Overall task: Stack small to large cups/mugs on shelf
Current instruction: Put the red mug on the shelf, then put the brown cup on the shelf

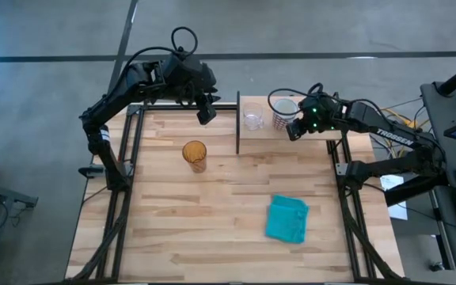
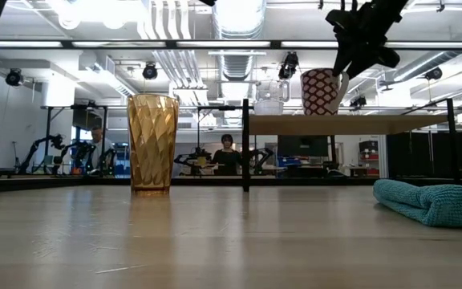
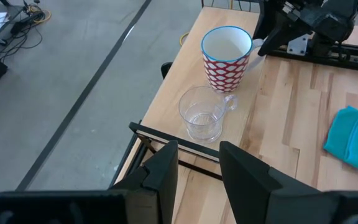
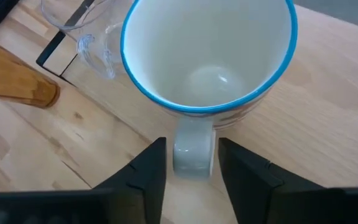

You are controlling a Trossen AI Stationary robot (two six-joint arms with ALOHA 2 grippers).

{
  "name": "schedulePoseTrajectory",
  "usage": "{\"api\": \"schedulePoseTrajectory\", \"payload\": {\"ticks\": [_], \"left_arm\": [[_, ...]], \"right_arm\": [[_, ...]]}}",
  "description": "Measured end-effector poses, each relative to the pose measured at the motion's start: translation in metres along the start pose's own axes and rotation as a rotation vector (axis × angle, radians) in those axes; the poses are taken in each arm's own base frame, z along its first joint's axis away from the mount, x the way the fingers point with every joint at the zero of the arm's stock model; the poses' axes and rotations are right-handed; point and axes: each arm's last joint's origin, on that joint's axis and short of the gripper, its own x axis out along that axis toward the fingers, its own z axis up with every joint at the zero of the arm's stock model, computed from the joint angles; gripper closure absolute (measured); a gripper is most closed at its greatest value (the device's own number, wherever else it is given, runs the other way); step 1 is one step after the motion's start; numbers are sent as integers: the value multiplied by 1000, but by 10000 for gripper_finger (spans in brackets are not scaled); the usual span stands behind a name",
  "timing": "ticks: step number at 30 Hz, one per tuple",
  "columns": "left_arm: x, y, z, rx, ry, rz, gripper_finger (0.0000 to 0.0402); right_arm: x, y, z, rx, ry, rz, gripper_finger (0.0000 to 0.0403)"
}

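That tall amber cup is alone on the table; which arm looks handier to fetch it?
Probably the left. Its hand hangs open near the amber tumbler, with nothing in it. The right hand is at the shelf, its fingers either side of the white mug's handle.

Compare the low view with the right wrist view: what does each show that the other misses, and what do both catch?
Only the low view shows the teal cloth, people in the room beyond, and the amber tumbler standing upright on the table, apart from the shelf.

Only the right wrist view shows the right end effector open, its fingers either side of the mug's handle, and the mug's empty white inside.

Both show the mug and the clear glass cup side by side on the shelf.
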Motion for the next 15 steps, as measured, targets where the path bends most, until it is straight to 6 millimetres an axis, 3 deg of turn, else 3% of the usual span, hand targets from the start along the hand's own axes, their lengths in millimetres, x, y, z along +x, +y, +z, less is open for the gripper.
{"api": "schedulePoseTrajectory", "payload": {"ticks": [8, 15], "left_arm": [[0, 0, 0, 8, 0, 0, 297], [0, 0, -2, 11, 22, -1, 297]], "right_arm": [[-7, 2, 4, -3, -8, 22, 234], [-44, 7, 17, -13, 9, 123, 241]]}}
